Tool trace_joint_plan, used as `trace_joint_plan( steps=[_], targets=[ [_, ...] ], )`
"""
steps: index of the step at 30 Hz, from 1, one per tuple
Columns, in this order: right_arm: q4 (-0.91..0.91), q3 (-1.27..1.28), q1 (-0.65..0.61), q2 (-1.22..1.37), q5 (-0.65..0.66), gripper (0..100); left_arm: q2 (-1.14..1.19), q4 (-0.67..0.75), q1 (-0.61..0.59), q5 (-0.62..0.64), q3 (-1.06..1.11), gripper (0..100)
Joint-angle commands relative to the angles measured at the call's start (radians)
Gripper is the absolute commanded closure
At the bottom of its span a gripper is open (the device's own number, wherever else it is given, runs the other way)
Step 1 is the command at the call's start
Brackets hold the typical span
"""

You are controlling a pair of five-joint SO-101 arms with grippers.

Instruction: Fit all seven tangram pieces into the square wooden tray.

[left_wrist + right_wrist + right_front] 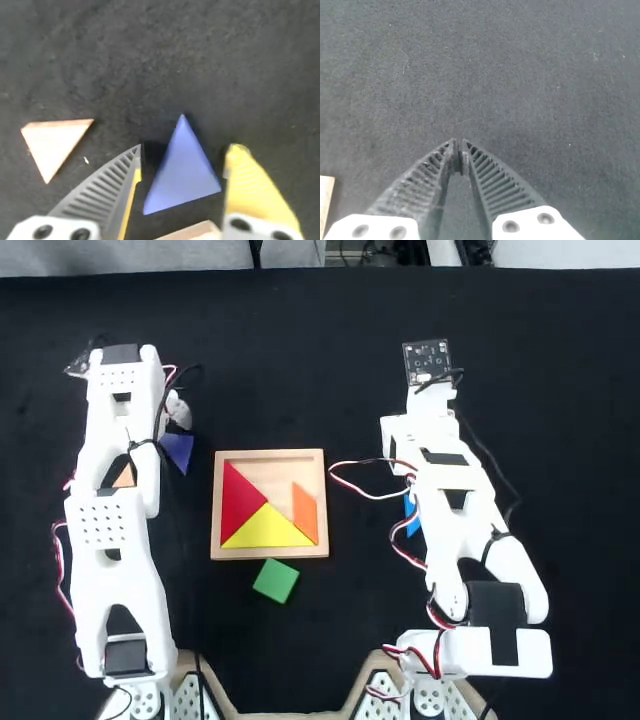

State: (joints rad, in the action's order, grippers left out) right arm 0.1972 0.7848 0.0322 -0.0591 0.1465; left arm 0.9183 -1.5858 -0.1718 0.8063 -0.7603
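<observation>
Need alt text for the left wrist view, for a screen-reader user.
A blue triangle lies flat on black cloth between the two sides of the open left end effector. A pale wooden triangle lies on the same cloth, apart from both.

Black table carries the tray, green square (just beside it), blue triangle.

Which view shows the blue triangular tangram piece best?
Left wrist view: the blue triangular tangram piece lies whole between the left gripper's open fingers. High view catches part of it beside that arm.
</observation>
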Motion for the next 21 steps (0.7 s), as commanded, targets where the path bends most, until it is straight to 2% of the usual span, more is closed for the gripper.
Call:
trace_joint_plan(
  steps=[1, 4, 10, 21],
  targets=[
    [-0.020, -0.018, -0.014, -0.041, -0.002, 98.6, -0.009, -0.084, 0.028, -0.072, -0.108, 69],
    [-0.020, -0.018, -0.014, -0.041, -0.002, 98.6, -0.005, -0.129, 0.038, -0.094, -0.153, 69],
    [-0.020, -0.018, -0.015, -0.041, -0.002, 98.6, 0.051, -0.075, 0.038, 0.021, -0.120, 69],
    [-0.018, -0.018, -0.015, -0.041, -0.002, 98.6, 0.098, -0.117, 0.002, -0.026, -0.180, 69]
  ],
)
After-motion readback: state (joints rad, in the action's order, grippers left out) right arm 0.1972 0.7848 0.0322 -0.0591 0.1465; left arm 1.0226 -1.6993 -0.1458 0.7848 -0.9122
